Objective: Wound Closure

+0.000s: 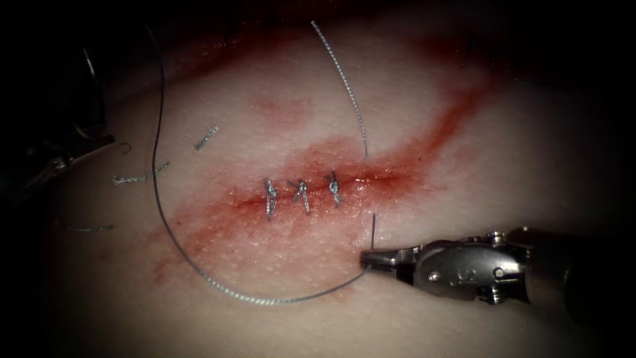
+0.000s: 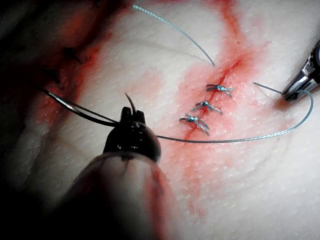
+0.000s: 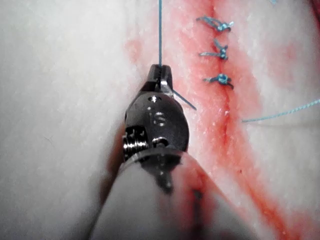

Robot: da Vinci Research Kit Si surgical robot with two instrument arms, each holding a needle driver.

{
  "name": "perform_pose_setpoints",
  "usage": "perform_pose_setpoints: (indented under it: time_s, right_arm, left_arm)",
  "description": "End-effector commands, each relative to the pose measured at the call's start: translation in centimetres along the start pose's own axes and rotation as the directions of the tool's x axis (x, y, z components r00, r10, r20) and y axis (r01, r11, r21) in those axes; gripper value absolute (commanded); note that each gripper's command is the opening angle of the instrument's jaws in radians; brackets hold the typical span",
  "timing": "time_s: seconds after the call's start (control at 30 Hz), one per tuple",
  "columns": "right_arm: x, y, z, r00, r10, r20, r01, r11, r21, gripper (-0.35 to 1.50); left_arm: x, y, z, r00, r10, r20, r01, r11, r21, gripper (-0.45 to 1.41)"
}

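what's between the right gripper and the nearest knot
In the endoscope view, between the right gripper and the nearest knot: red-stained tissue and a short stretch of thread.

Thread (image 1: 199, 268) loops across tissue (image 1: 517, 166) left of and below cut (image 1: 318, 193); three knots (image 1: 301, 193) block cut; right side open.

right end effector (image 1: 368, 257): slim silver jaws, steel wrist housing with round pins and screws, stamped digits, a coiled spring, dark shaft.
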Motion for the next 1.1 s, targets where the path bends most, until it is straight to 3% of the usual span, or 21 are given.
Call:
perform_pose_setpoints:
  time_s: [0.03,0.33,0.6,0.63,0.67,0.7,0.77,0.87,0.9,0.97,1.1]
  right_arm:
    - [0.11,-0.14,0.07,1.000,-0.004,0.004,0.003,1.000,0.020,-0.35]
    - [0.43,-0.50,-0.03,1.000,0.015,-0.015,-0.013,0.994,0.110,-0.35]
    - [0.49,-0.53,-0.05,0.997,0.063,-0.048,-0.056,0.988,0.142,-0.35]
    - [0.49,-0.51,-0.06,0.995,0.072,-0.067,-0.062,0.989,0.131,0.21]
    - [0.48,-0.48,-0.08,0.993,0.085,-0.081,-0.075,0.989,0.124,0.56]
    - [0.46,-0.45,-0.11,0.990,0.111,-0.090,-0.100,0.988,0.113,0.81]
    - [0.42,-0.35,-0.21,0.987,0.134,-0.091,-0.126,0.988,0.085,1.03]
    - [0.33,-0.16,-0.44,0.983,0.171,-0.072,-0.168,0.985,0.046,1.10]
    - [0.24,-0.01,-0.61,0.963,0.255,-0.091,-0.253,0.967,0.030,1.16]
    - [0.09,0.15,-0.81,0.924,0.347,-0.161,-0.348,0.937,0.019,1.11]
    - [-0.10,0.40,-0.80,0.865,0.466,-0.186,-0.474,0.880,0.001,1.10]
  left_arm:
    - [-0.01,0.03,0.08,1.000,0.000,-0.001,0.000,1.000,-0.001,-0.25]
    - [-0.02,0.04,0.08,1.000,0.000,0.000,0.000,1.000,-0.001,-0.27]
    - [-0.02,0.04,0.08,1.000,0.000,-0.001,0.000,1.000,-0.003,-0.27]
    - [-0.02,0.04,0.08,1.000,0.000,-0.001,0.000,1.000,-0.003,-0.27]
    - [-0.02,0.04,0.08,1.000,0.000,-0.001,0.000,1.000,-0.003,-0.27]
    - [-0.02,0.04,0.08,1.000,0.000,-0.001,0.000,1.000,-0.003,-0.27]
    - [-0.02,0.03,0.07,1.000,0.000,-0.001,0.000,1.000,-0.003,-0.27]
    - [-0.02,0.03,0.07,1.000,0.000,-0.001,0.000,1.000,-0.003,-0.25]
    - [-0.02,0.03,0.07,1.000,0.000,-0.001,0.000,1.000,-0.003,-0.25]
    - [-0.02,0.03,0.07,1.000,0.000,-0.001,0.000,1.000,-0.004,-0.23]
    - [-0.02,0.03,0.07,1.000,0.000,-0.001,0.000,1.000,-0.003,-0.23]
